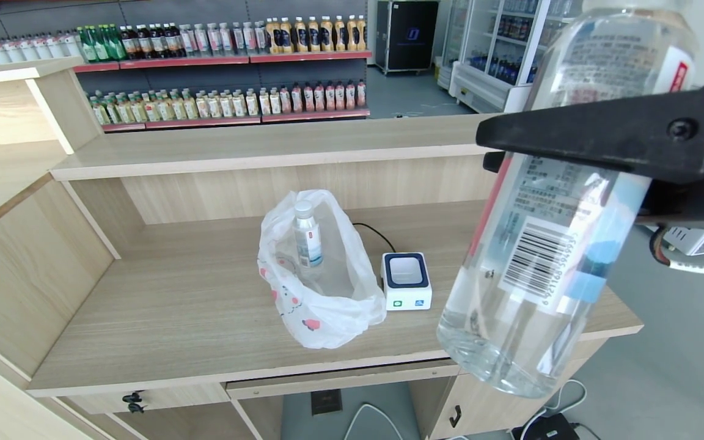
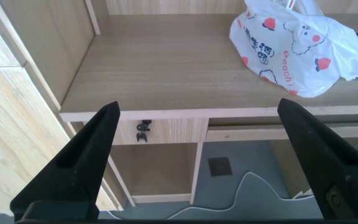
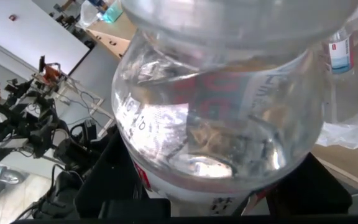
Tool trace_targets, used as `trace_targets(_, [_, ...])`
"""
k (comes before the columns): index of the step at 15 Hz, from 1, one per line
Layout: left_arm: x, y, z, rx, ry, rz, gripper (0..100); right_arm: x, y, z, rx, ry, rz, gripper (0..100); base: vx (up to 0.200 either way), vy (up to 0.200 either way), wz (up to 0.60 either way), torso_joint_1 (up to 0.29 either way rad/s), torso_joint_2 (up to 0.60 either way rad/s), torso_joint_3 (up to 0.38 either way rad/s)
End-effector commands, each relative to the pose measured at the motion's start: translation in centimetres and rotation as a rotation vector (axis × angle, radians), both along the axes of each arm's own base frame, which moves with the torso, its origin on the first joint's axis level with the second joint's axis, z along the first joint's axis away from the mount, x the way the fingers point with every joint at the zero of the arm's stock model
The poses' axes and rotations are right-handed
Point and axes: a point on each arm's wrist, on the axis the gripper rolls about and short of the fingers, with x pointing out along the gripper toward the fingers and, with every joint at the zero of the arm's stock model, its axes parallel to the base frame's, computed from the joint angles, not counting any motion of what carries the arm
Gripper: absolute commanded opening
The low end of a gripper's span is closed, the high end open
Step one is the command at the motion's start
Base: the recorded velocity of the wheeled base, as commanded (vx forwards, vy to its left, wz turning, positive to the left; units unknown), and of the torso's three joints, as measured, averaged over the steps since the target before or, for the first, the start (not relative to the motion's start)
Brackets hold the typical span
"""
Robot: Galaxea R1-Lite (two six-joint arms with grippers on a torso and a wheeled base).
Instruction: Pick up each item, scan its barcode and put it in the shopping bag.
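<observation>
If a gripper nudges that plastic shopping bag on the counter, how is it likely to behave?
The shopping bag looks thin and crumpled, so it would probably fold rather than resist. The small bottle standing inside may anchor it somewhat, yet could tip.

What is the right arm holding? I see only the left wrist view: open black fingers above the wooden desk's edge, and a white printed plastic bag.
Observer: The right gripper is shut on a large clear plastic water bottle, held tilted close to the head camera.
Operator: Is its barcode being read?
Observer: It seems not. The barcode faces the head camera. The white box scanner with its dark-framed window sits on the desk beside the white printed plastic bag.
Operator: Anything inside the bag?
Observer: A small clear bottle with a white cap stands upright in it.
</observation>
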Motion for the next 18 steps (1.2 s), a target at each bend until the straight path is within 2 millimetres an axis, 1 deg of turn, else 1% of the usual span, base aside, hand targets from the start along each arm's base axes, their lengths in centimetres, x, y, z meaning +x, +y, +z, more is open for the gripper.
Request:
trace_targets(1, [0.0,0.0,0.0,0.0,0.0,0.001,100,0.1,0.1,-0.1,-0.003,0.002,0.0,0,0.0,0.0,0.0,0.0,0.0,0.0])
trace_targets(6, [0.0,0.0,0.0,0.0,0.0,0.001,100,0.6,0.3,-0.1,-0.007,0.0,-0.014,0,0.0,0.0,0.0,0.0,0.0,0.0])
trace_targets(8, [0.0,0.0,0.0,0.0,0.0,0.001,100,3.3,-0.5,-0.7,-0.061,-0.046,-0.163,0,0.0,0.0,0.0,0.0,0.0,0.0])
trace_targets(9, [0.0,0.0,0.0,0.0,0.0,0.001,100,4.9,-1.5,-1.0,-0.082,-0.095,-0.246,0,0.0,0.0,0.0,0.0,0.0,0.0])
trace_targets(11, [0.0,0.0,0.0,0.0,0.0,0.001,100,7.9,-4.1,-2.5,-0.157,-0.146,-0.445,0,0.0,0.0,0.0,0.0,0.0,0.0])
trace_targets(12, [0.0,0.0,0.0,0.0,0.0,0.001,100,8.9,-5.6,-3.3,-0.2,-0.194,-0.547,0,0.0,0.0,0.0,0.0,0.0,0.0])
trace_targets(13, [0.0,0.0,0.0,0.0,0.0,0.001,100,9.7,-7.3,-4.7,-0.237,-0.237,-0.627,0,0.0,0.0,0.0,0.0,0.0,0.0])
trace_targets(15, [0.0,0.0,0.0,0.0,0.0,0.001,100,11.0,-10.5,-8.0,-0.314,-0.309,-0.769,0,0.0,0.0,0.0,0.0,0.0,0.0])
trace_targets(16, [0.0,0.0,0.0,0.0,0.0,0.001,100,11.2,-11.4,-9.3,-0.323,-0.345,-0.815,0,0.0,0.0,0.0,0.0,0.0,0.0])
trace_targets(17, [0.0,0.0,0.0,0.0,0.0,0.001,100,11.2,-11.6,-9.7,-0.32,-0.362,-0.831,0,0.0,0.0,0.0,0.0,0.0,0.0])
trace_targets(18, [0.0,0.0,0.0,0.0,0.0,0.001,100,11.4,-11.7,-9.7,-0.346,-0.404,-0.851,0,0.0,0.0,0.0,0.0,0.0,0.0])
